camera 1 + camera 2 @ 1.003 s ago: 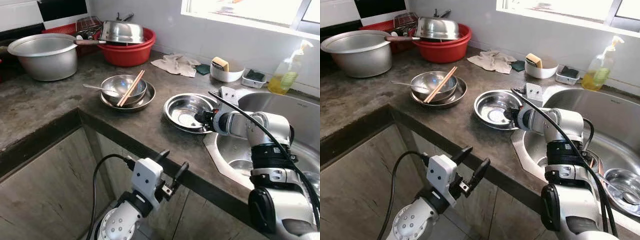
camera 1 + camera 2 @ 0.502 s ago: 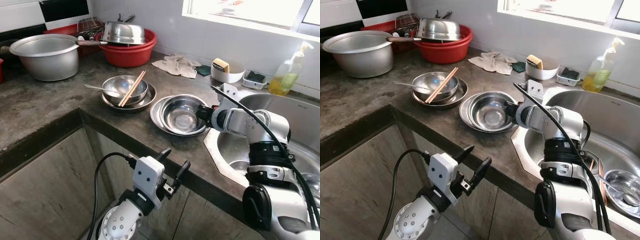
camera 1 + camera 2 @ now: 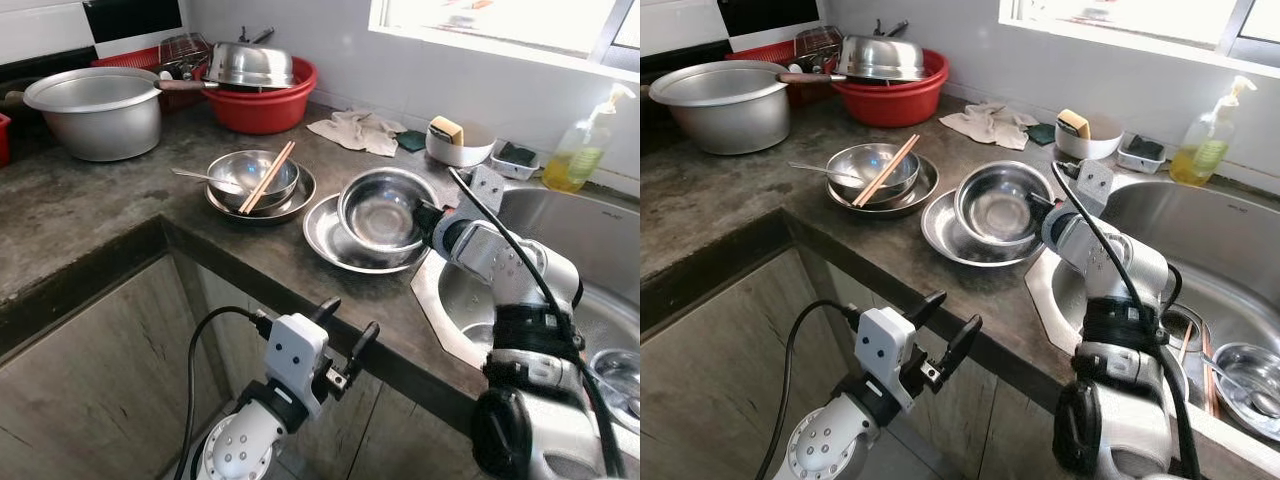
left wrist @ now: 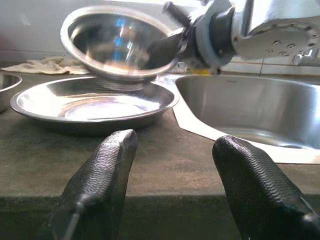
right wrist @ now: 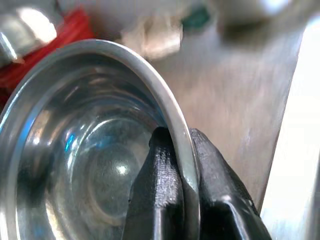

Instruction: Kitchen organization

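Note:
My right gripper [image 3: 428,216] is shut on the rim of a steel bowl [image 3: 383,208], one finger inside and one outside [image 5: 161,172]. The bowl hangs tilted just above a wide steel plate [image 3: 330,243] that lies on the dark counter beside the sink. The left wrist view looks across the counter at the raised bowl [image 4: 117,42] over the plate [image 4: 90,102]. My left gripper [image 3: 347,320] is open and holds nothing, low in front of the counter's edge.
A second steel bowl [image 3: 250,178] with chopsticks and a spoon sits on its own plate to the left. Behind stand a large pot [image 3: 95,110], a red basin [image 3: 262,105], a cloth [image 3: 355,130] and a soap bottle [image 3: 572,152]. The sink [image 3: 570,250] lies right.
The right gripper has lifted the bowl off the plate and tipped it up. The plate stays on the counter. The left arm has not moved.

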`<state>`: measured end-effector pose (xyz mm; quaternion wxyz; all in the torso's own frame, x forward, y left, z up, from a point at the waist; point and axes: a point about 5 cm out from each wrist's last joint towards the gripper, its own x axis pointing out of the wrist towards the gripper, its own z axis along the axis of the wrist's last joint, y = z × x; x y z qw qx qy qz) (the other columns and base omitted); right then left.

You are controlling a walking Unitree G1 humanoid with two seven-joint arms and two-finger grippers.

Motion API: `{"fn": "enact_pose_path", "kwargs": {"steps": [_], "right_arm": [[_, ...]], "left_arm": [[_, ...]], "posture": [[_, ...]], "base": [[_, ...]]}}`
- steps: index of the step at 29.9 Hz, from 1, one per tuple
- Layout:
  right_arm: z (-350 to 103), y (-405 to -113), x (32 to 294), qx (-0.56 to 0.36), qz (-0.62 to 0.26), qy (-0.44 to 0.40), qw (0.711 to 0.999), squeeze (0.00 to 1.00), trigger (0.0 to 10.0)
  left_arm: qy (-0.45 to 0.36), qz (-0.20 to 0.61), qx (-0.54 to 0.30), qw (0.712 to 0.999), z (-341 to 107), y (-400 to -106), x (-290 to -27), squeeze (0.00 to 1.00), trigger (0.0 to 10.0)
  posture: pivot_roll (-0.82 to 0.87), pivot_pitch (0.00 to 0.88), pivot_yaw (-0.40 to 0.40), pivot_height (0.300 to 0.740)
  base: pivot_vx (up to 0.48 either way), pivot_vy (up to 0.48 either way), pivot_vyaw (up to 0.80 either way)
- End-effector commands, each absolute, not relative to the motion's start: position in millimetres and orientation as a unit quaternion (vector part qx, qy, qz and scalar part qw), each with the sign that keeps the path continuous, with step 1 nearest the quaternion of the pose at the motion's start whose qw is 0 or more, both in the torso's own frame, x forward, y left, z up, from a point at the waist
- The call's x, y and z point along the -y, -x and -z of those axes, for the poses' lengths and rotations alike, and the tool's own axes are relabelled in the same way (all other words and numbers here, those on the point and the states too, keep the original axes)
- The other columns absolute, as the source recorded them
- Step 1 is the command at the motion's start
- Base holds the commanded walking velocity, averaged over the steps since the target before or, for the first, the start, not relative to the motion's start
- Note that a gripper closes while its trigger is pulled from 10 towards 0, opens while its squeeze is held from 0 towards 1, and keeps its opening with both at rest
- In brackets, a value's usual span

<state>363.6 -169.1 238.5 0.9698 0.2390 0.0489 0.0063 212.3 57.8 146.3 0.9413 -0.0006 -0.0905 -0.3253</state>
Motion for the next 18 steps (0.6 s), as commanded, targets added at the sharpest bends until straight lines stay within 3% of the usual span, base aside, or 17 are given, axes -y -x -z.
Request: {"fn": "enact_pose_path", "kwargs": {"steps": [1,5,6,12,13,14,18], "right_arm": [[-256.8,-358.8,170.8,0.009,0.001,-0.222,0.975,0.00,0.0],[-272.4,-336.7,164.9,0.101,0.008,-0.150,0.983,0.00,0.0],[-275.7,-323.1,160.6,0.138,0.003,-0.095,0.986,0.00,0.0],[-276.0,-298.0,159.5,0.192,0.021,-0.007,0.981,0.00,0.0],[-272.1,-291.1,159.6,0.197,0.030,0.006,0.980,0.00,0.7],[-265.4,-282.9,160.1,0.199,0.048,0.035,0.978,0.00,10.0],[-248.9,-267.5,154.3,0.190,0.055,0.070,0.978,0.00,10.0]], "left_arm": [[-0.003,0.324,0.083,0.943,-144.5,-213.0,-58.5,0.00,10.0],[-0.009,0.311,0.081,0.947,-144.4,-215.9,-60.7,0.00,10.0],[-0.010,0.305,0.083,0.949,-145.1,-217.3,-61.9,0.00,10.0],[-0.008,0.286,0.084,0.954,-147.4,-220.8,-65.6,0.00,10.0],[0.000,0.280,0.086,0.956,-149.3,-222.3,-66.8,0.00,10.0],[0.003,0.276,0.089,0.957,-152.0,-223.7,-67.8,0.00,10.0],[0.005,0.269,0.095,0.958,-156.3,-226.6,-70.2,0.00,10.0]], "posture": [[0.08,0.036,-0.072,0.740],[0.08,0.034,-0.070,0.740],[0.08,0.035,-0.068,0.740],[0.07,0.032,-0.063,0.740],[0.07,0.029,-0.060,0.740],[0.07,0.029,-0.060,0.740],[0.07,0.025,-0.049,0.740]], "base": [[0.000,0.000,0.00],[0.000,0.000,0.00],[0.000,0.000,0.00],[0.000,0.000,0.00],[0.000,0.000,0.00],[0.000,0.000,0.00],[0.000,0.000,0.00]]}}
